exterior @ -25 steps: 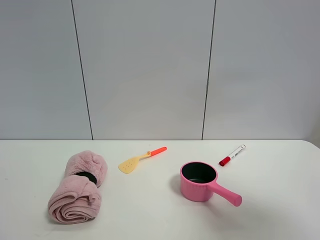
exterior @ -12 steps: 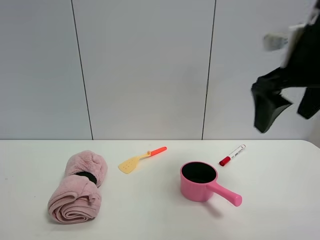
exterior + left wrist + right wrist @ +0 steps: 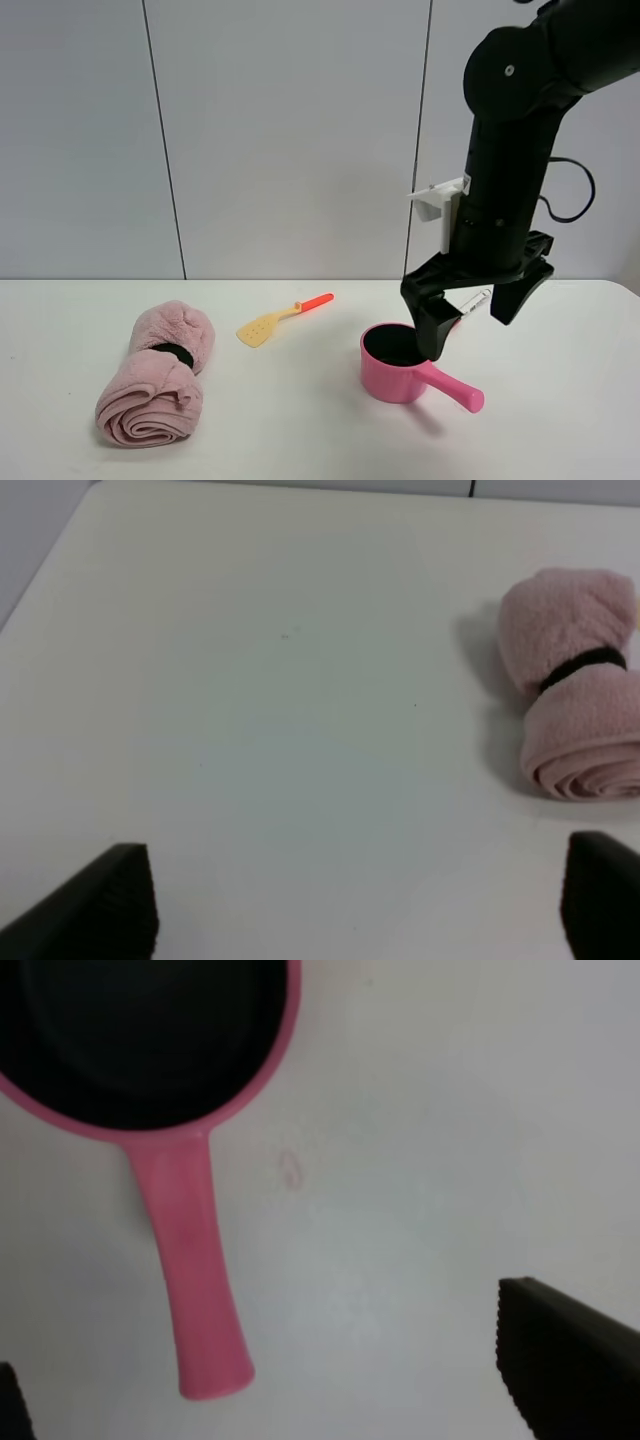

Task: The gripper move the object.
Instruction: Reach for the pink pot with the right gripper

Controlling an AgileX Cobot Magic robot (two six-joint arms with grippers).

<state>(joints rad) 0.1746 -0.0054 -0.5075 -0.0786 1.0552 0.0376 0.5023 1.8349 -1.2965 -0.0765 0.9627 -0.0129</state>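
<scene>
The pink saucepan (image 3: 398, 372) stands on the white table right of centre, its dark inside up and its short handle (image 3: 456, 390) pointing to the front right. My right gripper (image 3: 470, 312) hangs open just above the pan's rim and handle, on a thick black arm with a white bracket. In the right wrist view the pan (image 3: 150, 1040) and its handle (image 3: 192, 1280) lie below the gripper (image 3: 290, 1400), one black finger (image 3: 570, 1370) well to the side of the handle. My left gripper (image 3: 355, 910) is open and empty over bare table.
A rolled pink towel (image 3: 155, 375) with a black band lies at the front left, also in the left wrist view (image 3: 580, 680). A yellow spatula with an orange handle (image 3: 280, 318) lies behind the middle. A red-capped marker (image 3: 473, 300) lies behind the pan, partly hidden by the gripper.
The right arm has come down from the upper right into view and now holds its open gripper just above the saucepan. The pan, towel and spatula have not moved.
</scene>
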